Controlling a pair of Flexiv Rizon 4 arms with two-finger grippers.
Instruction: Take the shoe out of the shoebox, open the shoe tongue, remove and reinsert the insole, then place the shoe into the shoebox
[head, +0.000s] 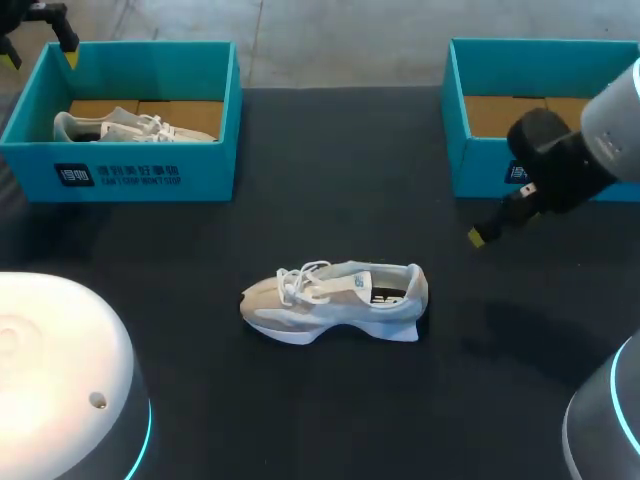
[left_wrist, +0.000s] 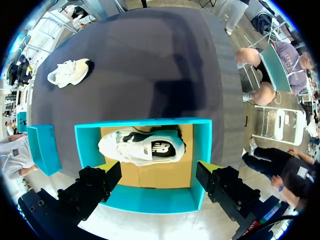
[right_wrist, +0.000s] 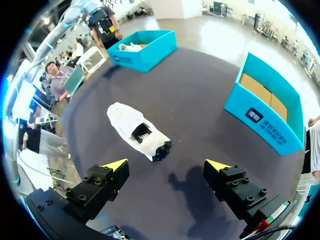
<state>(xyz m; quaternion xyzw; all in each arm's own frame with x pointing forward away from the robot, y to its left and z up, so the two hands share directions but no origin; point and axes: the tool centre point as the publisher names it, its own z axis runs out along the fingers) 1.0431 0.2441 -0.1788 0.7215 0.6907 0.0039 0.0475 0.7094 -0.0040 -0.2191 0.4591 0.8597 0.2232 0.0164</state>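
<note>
1 grey-white shoe stands on its sole in the middle of the dark table, toe to my left, with a dark insole showing in its opening. The right gripper hangs above the table, near the right shoebox, its 2 fingers spread wide and holding nothing. Farther back, the left gripper is also spread, above the left shoebox, where a second shoe lies.

Left arm and right arm: glossy white-grey shells with glowing cyan rings. Left gripper and right gripper: chunky black blocks, screws showing, yellow wedge tips.
</note>
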